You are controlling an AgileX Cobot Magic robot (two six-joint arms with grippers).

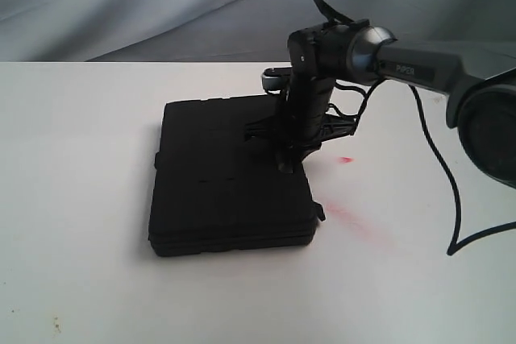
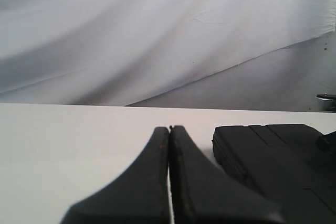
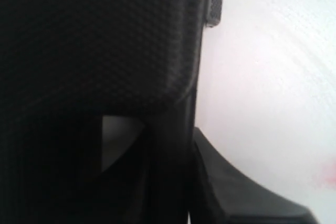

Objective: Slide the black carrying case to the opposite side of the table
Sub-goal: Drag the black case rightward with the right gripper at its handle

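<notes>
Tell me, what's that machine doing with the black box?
The right gripper stands on the black carrying case, which lies flat on the white table, and seems clamped on its right-hand edge. The left gripper is shut, well above the table beside the case, holding nothing.

The case (image 1: 230, 175) lies on the tabletop (image 1: 81, 159), under the right pincer (image 1: 286, 165), which meets its edge. The left pincer (image 2: 169, 128) sits near the case, apart.
</notes>
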